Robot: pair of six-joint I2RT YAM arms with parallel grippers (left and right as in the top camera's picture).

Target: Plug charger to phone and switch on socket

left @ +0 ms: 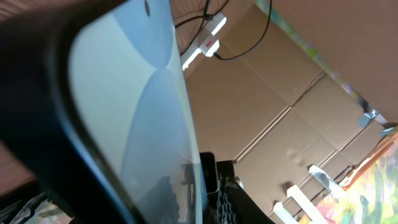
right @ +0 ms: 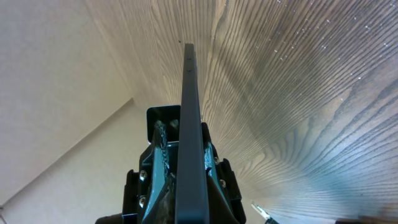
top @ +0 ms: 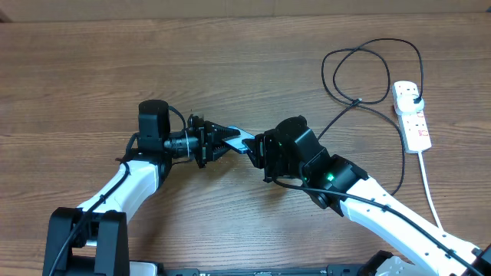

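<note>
The phone (top: 242, 141), with a light blue screen and dark rim, hangs above the table between my two grippers. My left gripper (top: 230, 140) is closing on one end; the screen (left: 124, 106) fills the left wrist view beside my finger pad (left: 202, 186). My right gripper (top: 259, 152) is shut on the other end; the right wrist view shows the phone edge-on (right: 189, 93) between its jaws (right: 186, 162). The black charger cable (top: 357, 101) loops at the far right, its plug (top: 415, 100) in the white socket (top: 412, 115). A small connector tip (right: 261, 213) lies on the table.
The socket's white cord (top: 430, 192) runs toward the front right edge. The socket (left: 205, 40) and the cable (left: 268, 22) also show in the left wrist view, with a cardboard wall (left: 280, 106) behind the table.
</note>
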